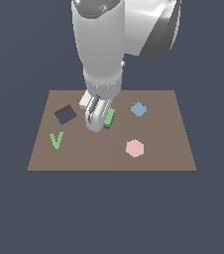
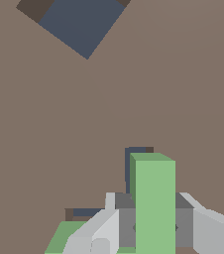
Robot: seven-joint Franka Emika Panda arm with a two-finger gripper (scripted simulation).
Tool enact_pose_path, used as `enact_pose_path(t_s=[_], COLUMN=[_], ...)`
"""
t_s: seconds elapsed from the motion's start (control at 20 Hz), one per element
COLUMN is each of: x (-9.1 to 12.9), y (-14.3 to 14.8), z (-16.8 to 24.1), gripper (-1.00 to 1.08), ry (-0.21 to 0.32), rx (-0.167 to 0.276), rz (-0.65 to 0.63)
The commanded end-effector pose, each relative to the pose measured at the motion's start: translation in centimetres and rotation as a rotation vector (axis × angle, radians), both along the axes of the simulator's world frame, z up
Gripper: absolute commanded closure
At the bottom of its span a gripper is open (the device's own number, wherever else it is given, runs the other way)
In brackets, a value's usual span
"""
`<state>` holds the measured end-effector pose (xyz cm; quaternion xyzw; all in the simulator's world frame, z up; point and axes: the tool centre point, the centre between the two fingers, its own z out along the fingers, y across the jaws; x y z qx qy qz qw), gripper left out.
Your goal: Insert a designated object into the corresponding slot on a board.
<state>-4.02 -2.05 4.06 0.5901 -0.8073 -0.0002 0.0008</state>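
Observation:
The green L-shaped block point(image 2: 153, 198) stands between my gripper's point(image 2: 153, 225) grey fingers point(image 2: 96, 233), which are shut on one of its arms. Its other arm point(image 2: 64, 238) sticks out sideways. Thin dark strips of the L-shaped slot point(image 2: 138, 151) show just past the block's edges on the brown board point(image 2: 173, 89). In the exterior view the gripper point(image 1: 98, 120) points down at the board's point(image 1: 153, 163) middle, and the green block point(image 1: 109, 118) shows at its side. There the hand hides the slot.
A dark square recess point(image 1: 65, 114) point(image 2: 82, 22) lies towards the exterior view's left. A thin green V piece point(image 1: 56, 140), a pink hexagon point(image 1: 134, 148) and a small blue piece point(image 1: 139, 109) lie flat on the board.

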Motion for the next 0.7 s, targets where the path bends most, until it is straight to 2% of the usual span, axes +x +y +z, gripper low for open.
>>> enact_pose_path(t_s=[0.0, 0.55, 0.6, 0.65], x=[0.0, 0.0, 0.0, 0.0], y=[-0.1, -0.1, -0.1, -0.1], z=[0.0, -1.0, -1.0, -1.0], gripper=[1.08, 1.08, -0.92, -0.92], ry=[0.000, 0.000, 0.000, 0.000], rx=[0.000, 0.000, 0.000, 0.000], rz=[0.003, 0.009, 0.009, 0.009])
